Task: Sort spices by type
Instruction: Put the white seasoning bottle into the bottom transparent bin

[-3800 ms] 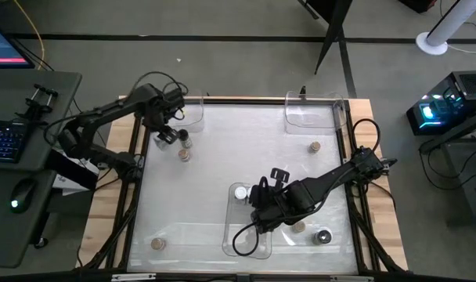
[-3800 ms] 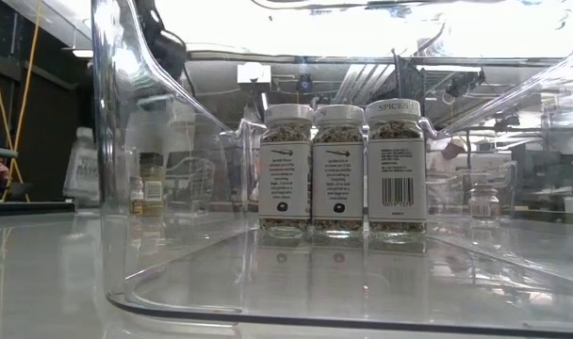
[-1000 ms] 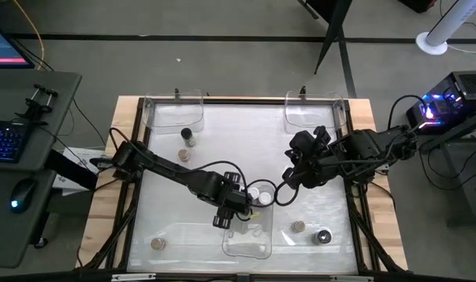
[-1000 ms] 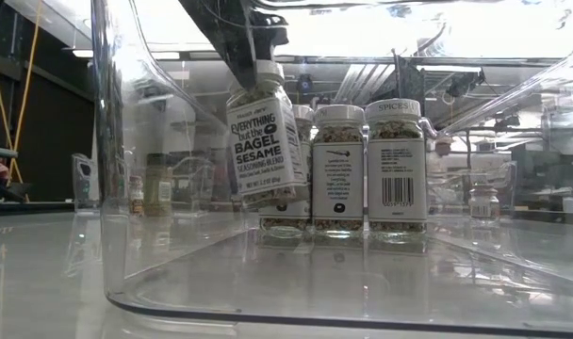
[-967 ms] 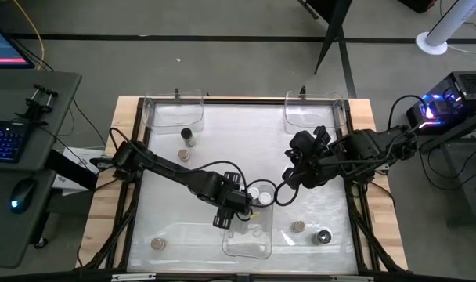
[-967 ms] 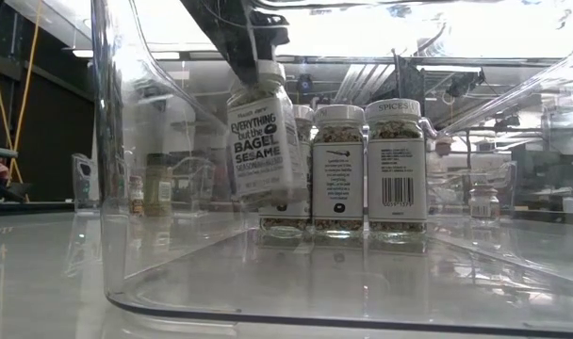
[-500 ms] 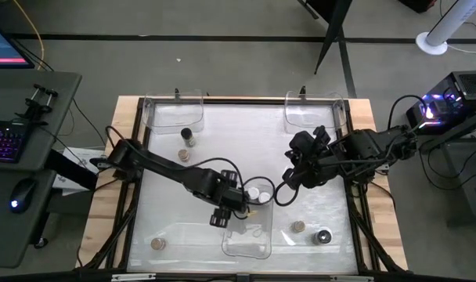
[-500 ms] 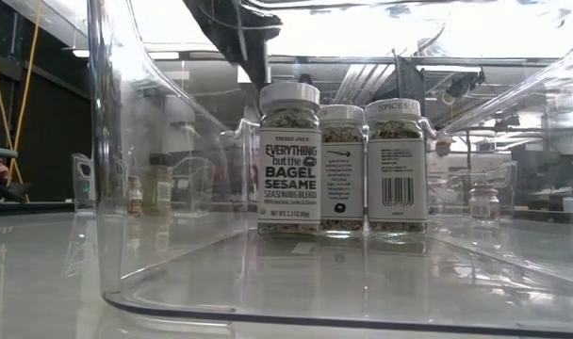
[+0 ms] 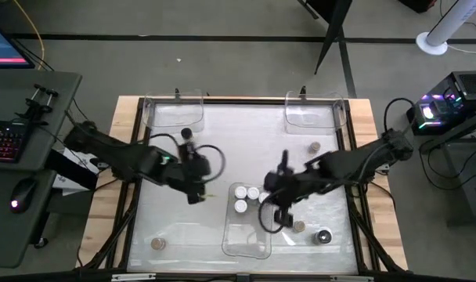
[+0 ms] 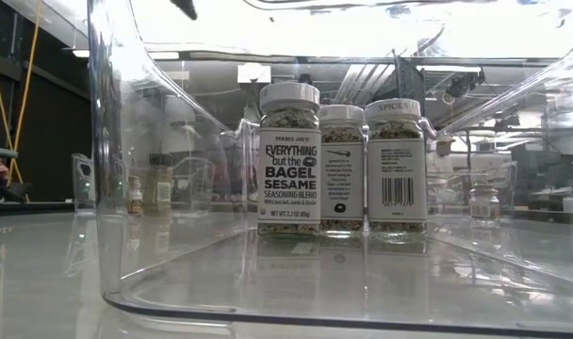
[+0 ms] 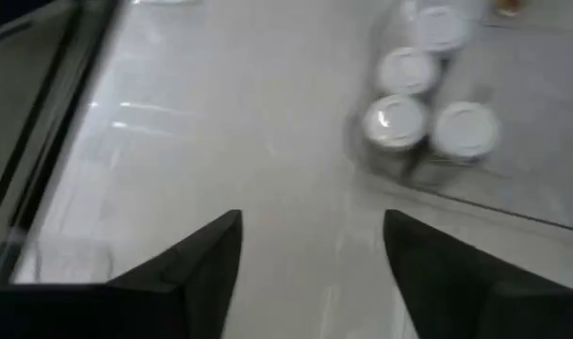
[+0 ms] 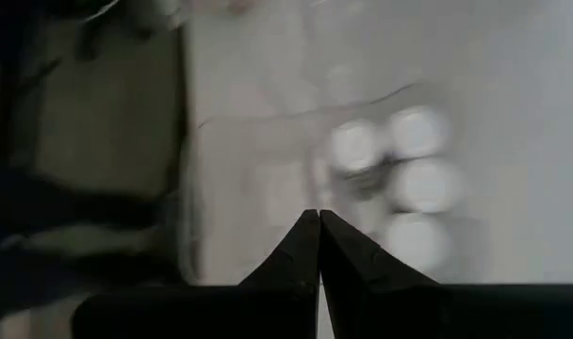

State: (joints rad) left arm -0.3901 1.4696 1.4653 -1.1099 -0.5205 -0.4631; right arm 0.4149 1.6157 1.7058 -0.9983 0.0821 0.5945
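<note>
Several white-capped spice jars [image 9: 243,197] stand upright in a tight cluster on the floor of the clear tray [image 9: 247,239] at the table's near middle; the low view shows one labelled jar [image 10: 288,158] in front of the others. They also show in the left wrist view, white-capped jars [image 11: 428,94]. My left gripper [image 9: 196,193] [image 11: 310,247] is open over bare table, left of the tray. My right gripper [image 9: 269,216] [image 12: 317,222] is shut, above the tray's right edge beside the jars. A dark-capped jar [image 9: 187,135] stands far left.
Loose jars stand on the table: a tan-capped one [image 9: 313,146] far right, another [image 9: 298,227] and a dark-capped one [image 9: 323,236] near right, a tan-capped one [image 9: 156,244] near left. Two clear trays [image 9: 175,114] [image 9: 311,111] sit at the far edge.
My left gripper held a white-capped jar tilted above the tray, set it upright in front of the row, let go and drew back toward the table's left. My right arm swung from the right side toward the tray and the near edge.
</note>
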